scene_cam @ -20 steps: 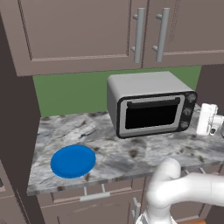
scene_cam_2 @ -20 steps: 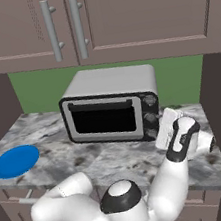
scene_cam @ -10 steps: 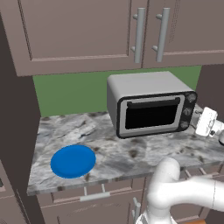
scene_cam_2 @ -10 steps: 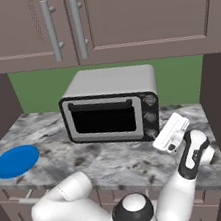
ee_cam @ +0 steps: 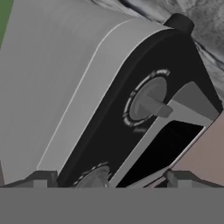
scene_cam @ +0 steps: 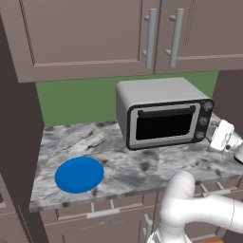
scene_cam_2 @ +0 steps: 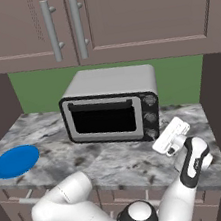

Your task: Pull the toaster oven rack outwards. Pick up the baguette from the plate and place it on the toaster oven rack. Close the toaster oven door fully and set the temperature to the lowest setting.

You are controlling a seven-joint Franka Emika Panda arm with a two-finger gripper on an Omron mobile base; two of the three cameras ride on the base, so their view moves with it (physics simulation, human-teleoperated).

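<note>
Toaster oven (scene_cam: pixel 161 111) door (scene_cam: pixel 165 124) shut, open empty hand (scene_cam_2: pixel 164 142) just beside its knob panel (scene_cam_2: pixel 152 117).

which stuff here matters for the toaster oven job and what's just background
For the job:
- toaster oven, toaster oven door shut
- plate, blue, no bread visible on it
- end effector, open, by the knob panel

Just there:
- upper cabinets
- marble counter

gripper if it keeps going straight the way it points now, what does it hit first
Most likely the dark knob panel on the toaster oven, near a knob. The gripper is open; depth is unclear.
</note>
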